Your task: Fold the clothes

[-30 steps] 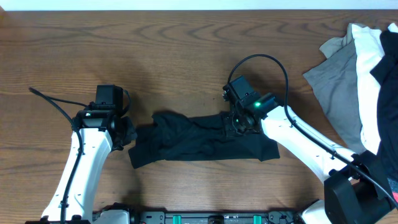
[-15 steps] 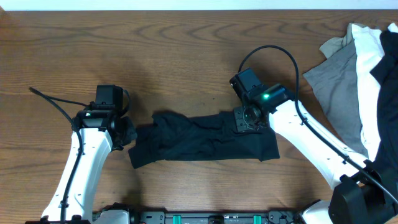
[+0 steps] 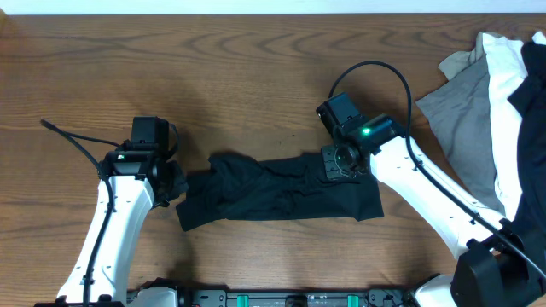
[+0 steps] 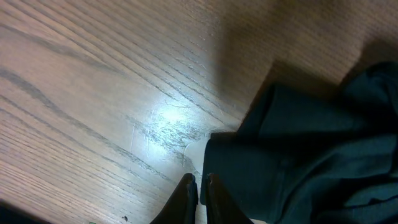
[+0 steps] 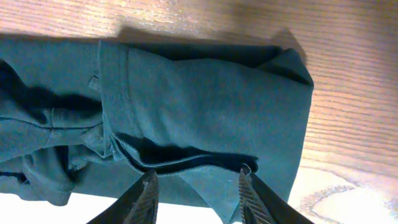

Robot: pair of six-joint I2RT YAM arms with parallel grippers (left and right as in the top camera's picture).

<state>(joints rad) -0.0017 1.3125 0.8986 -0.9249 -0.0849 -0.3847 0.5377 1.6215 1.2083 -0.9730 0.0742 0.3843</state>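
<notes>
"Clothes [image 3: 465, 115] heaped at the right edge, one black garment [image 3: 273, 196] alone in the near middle of the table [image 3: 256, 60] — why that layout?"

"I'd judge the black one is the piece being folded. It lies as a rumpled band running left to right between the arms, well apart from the heap of grey, white and black, with bare wood around it to work on."

"And the arms?"

"One at each end. The left gripper [image 4: 199, 182] hovers above the band's left corner, fingers pressed together; the cloth edge lies below them, and none of it is pinched. The right gripper [image 5: 198, 174] hangs over the right end, fingers parted a moderate way with nothing clamped — the hemmed fold [image 5: 186, 165] lies flat beneath, unheld."

"Why so?"

"Probably the left gripper is waiting while the right chooses a hold on that hem. The bunched middle would spoil a clean fold unless smoothed."

"Anything in the way?"

"Nothing lies near the garment. The heap sits close beside the right arm [image 3: 418, 200], so a wide swing that way could brush it."
</notes>
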